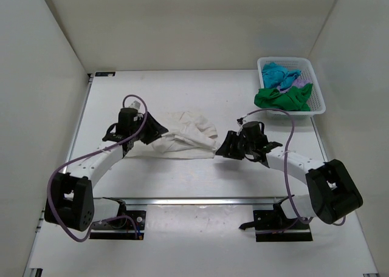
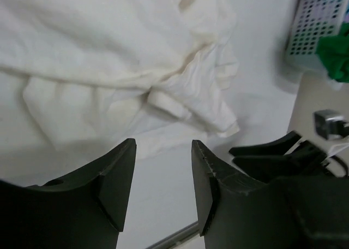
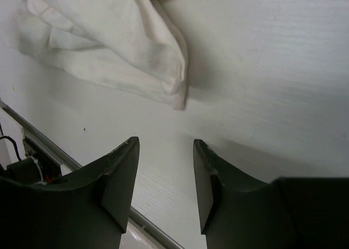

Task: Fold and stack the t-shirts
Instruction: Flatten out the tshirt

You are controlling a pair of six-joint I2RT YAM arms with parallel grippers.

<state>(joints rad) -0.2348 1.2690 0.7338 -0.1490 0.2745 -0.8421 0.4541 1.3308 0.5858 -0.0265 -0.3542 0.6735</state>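
Observation:
A crumpled cream-white t-shirt (image 1: 185,136) lies in the middle of the table, between the two arms; it fills the left wrist view as cream-white t-shirt (image 2: 120,69) and the upper left of the right wrist view as cream-white t-shirt (image 3: 109,41). My left gripper (image 1: 157,131) hovers over its left half, open, with bare table between the fingers (image 2: 163,150). My right gripper (image 1: 223,146) is just off its right corner, open and empty (image 3: 165,150). A green t-shirt (image 1: 282,98), a turquoise-blue one (image 1: 277,75) and a pale lilac one (image 1: 299,79) lie bunched in the basket.
The white lattice basket (image 1: 318,101) stands at the back right of the table, also seen in the left wrist view as basket (image 2: 313,25). A metal rail (image 1: 194,200) runs along the near edge in front of the arm bases. White walls enclose the table.

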